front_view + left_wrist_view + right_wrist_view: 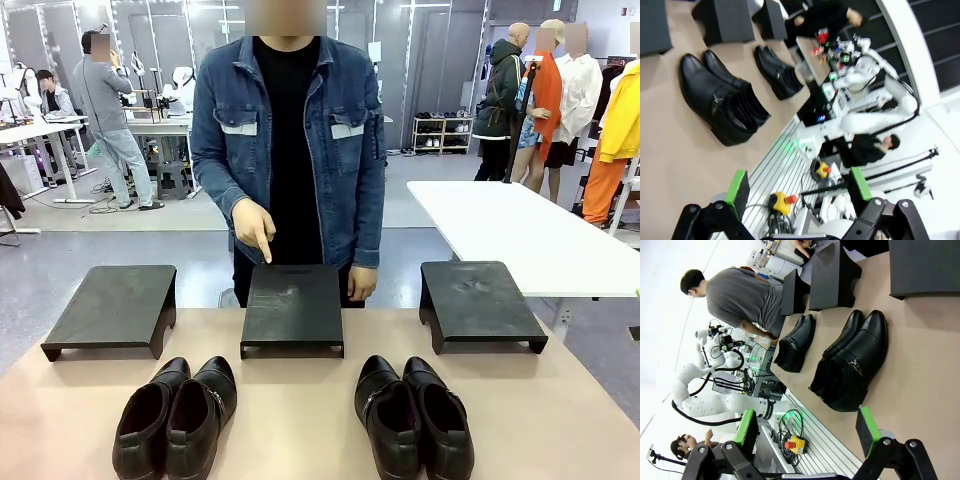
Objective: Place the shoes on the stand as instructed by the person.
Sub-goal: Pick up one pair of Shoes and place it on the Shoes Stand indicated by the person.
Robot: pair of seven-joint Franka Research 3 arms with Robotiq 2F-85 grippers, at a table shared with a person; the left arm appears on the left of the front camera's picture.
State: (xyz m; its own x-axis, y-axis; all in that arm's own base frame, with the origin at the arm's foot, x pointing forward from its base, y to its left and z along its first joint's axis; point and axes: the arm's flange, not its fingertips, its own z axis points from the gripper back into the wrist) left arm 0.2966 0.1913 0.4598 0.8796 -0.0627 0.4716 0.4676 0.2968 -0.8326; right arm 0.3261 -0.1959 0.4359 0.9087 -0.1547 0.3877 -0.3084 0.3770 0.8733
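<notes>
Now you are facing the tabletop [300, 425], and the person [290, 130] is standing at its far edge, one hand [253, 227] pointing down at the middle stand [292, 305] of three lining that edge. One pair of shoes [175, 420] is sitting along the near edge left of middle, the other pair [412, 418] right of middle. They are looking stiff, glossy and probably slippery, so you are best off pinching a heel collar. The left gripper [799, 187] and the right gripper [806, 429] are hanging wide open, holding nothing.
</notes>
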